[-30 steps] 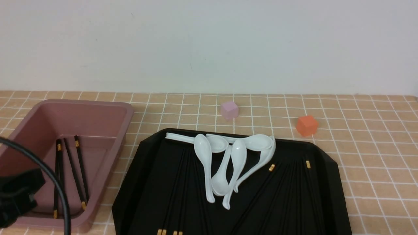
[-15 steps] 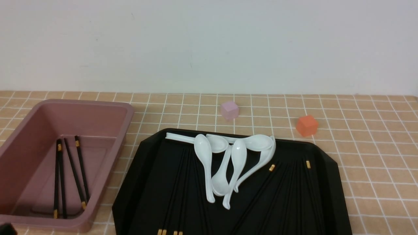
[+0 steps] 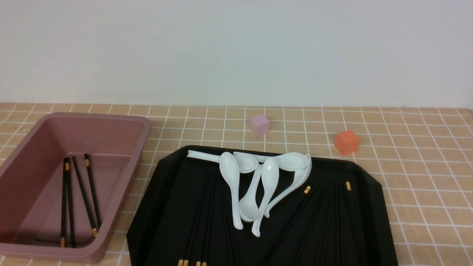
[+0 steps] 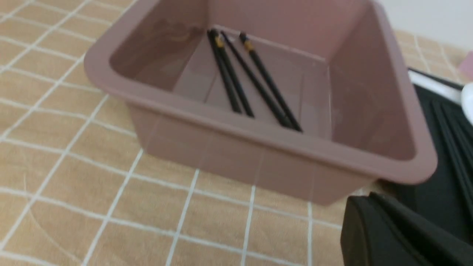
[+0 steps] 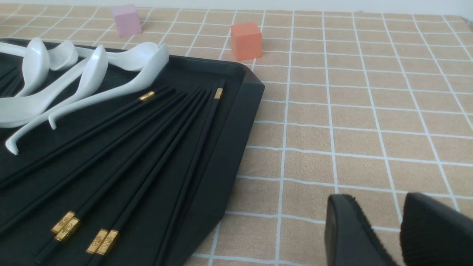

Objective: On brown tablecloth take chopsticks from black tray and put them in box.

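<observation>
Four chopsticks (image 3: 79, 199) lie inside the box (image 3: 122, 122) just left of the black tray (image 3: 373, 207), where more lie beside white spoons (image 3: 255, 184), while the right gripper (image 5: 397, 225) hangs slightly parted, empty, over the brown tablecloth (image 3: 425, 177), the left gripper closed and empty.
</observation>
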